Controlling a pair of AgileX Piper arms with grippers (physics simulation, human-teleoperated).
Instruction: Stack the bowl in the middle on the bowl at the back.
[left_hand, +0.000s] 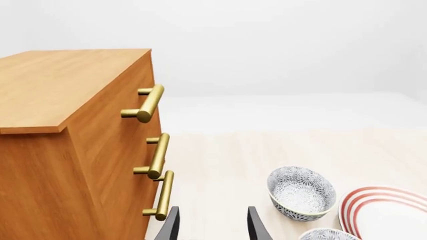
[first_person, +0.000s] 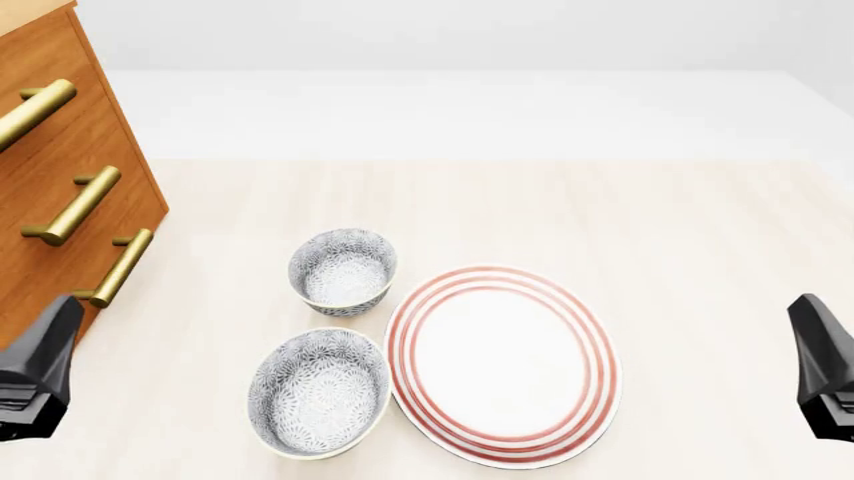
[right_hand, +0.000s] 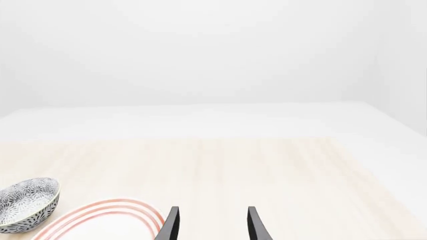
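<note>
So the desk (first_person: 694, 230) was a pale, washed-out wood-grain surface, matte and flat, with a plain white backdrop behind it. The bowl in the middle (first_person: 320, 392) sat near the front edge, round and fairly deep, covered inside and out in that fine grey-and-white floral print with a thin cream rim. The bowl at the back (first_person: 343, 270) was the same pattern and shape, upright, just behind the first one, with a sliver of desk between them. Both sat right beside a big flat white plate (first_person: 503, 364) with concentric red rings around its edge; the front bowl's rim looked like it was touching the plate or nearly so, hard to call. Over on the left stood a warm orange-brown wooden drawer unit (first_person: 67, 200) with three chunky brass bar handles (first_person: 76, 205), smooth cylinders with a soft metallic sheen. The left pincer (left_hand: 213, 225) was parted, two thin dark fingers with bare desk showing between them, gripping nothing, hanging off to the left of the bowls next to the drawer unit. The right pincer (right_hand: 211, 224) was spread apart the same way, empty, well off to the right of the plate. In the front view only the dark blocky arm bodies showed at each side.
</note>
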